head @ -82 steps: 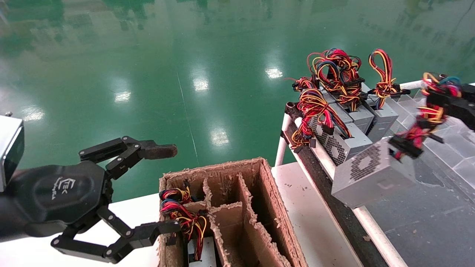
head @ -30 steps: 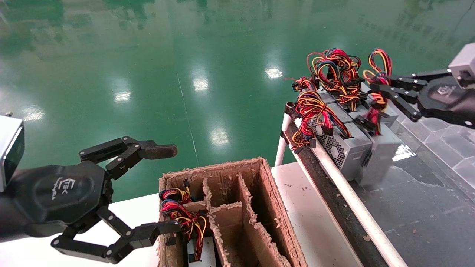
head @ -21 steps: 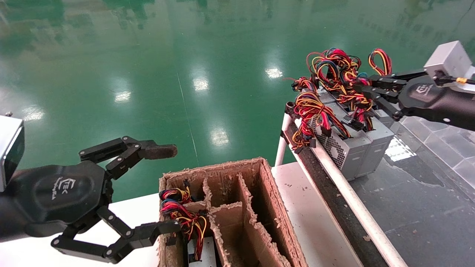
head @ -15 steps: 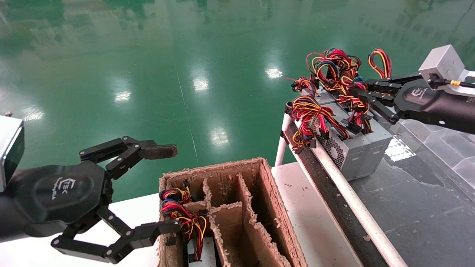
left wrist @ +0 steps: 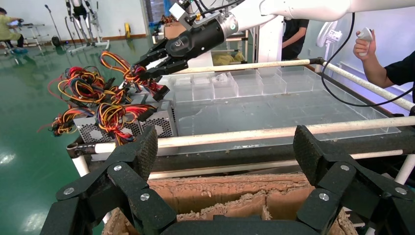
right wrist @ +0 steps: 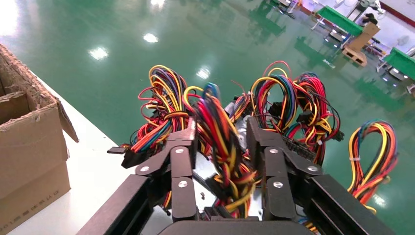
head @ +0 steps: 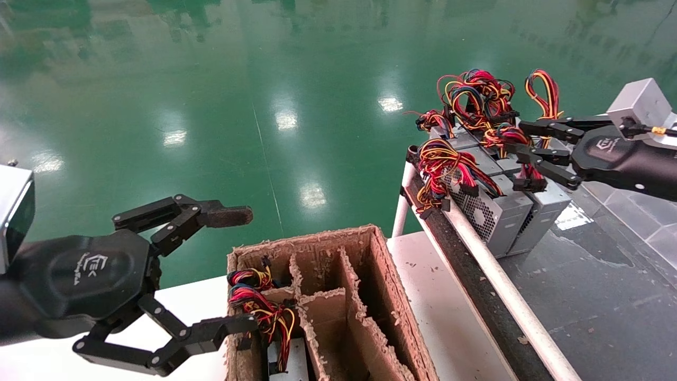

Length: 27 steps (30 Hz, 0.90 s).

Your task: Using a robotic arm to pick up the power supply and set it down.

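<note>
The robotic arm's right gripper (head: 514,137) hovers over a row of grey power supplies (head: 492,211) on the dark bench. Its all-black fingers (head: 545,127) stand open around a red, yellow and black wire bundle (right wrist: 220,142) that passes loosely between them. That bundle belongs to the nearest power supply (head: 547,209), which rests upright on the bench against its neighbours. The left wrist view shows the same gripper (left wrist: 147,66) above the wires. My left gripper (head: 240,267) hangs open and empty at the cardboard box's left side, one fingertip (head: 232,216) crusted brown.
A frayed cardboard box (head: 381,264) with dividers stands on the white table; one compartment holds a wired unit (head: 259,307). A white rail (head: 492,275) edges the dark bench. Clear plastic trays (left wrist: 235,83) sit at the bench's back. A person's arm (left wrist: 377,63) is beyond it.
The right gripper carried a power supply hanging by its wires, lowered it beside the row, then opened and drew back slightly. The left arm has not moved.
</note>
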Available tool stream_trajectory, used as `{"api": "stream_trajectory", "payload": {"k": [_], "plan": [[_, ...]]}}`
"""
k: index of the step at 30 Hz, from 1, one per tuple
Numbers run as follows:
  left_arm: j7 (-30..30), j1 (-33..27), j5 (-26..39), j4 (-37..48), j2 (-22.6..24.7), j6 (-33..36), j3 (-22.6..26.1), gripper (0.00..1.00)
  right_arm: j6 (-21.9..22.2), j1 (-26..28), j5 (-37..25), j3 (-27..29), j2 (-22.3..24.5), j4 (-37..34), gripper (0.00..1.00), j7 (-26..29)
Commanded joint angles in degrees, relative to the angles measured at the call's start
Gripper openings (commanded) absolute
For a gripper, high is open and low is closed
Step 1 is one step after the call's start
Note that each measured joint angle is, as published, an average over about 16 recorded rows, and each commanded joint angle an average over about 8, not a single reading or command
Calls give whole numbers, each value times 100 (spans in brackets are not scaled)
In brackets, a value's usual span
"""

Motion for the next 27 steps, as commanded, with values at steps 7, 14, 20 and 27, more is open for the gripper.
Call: {"api": "stream_trajectory", "payload": {"k": [7, 14, 20, 27], "plan": [[0, 0, 0, 0, 0, 0, 0, 100, -195, 163, 23, 12, 57, -168, 100, -26], [0, 1, -1, 1, 0, -1, 0, 100, -274, 212, 373, 245, 125, -238, 100, -97], [0, 2, -2, 2, 0, -1, 0, 100, -304, -3, 624, 321, 181, 128, 100, 95], [0, 2, -2, 2, 0, -1, 0, 100, -346, -447, 940, 346, 296, 893, 100, 524]]}}
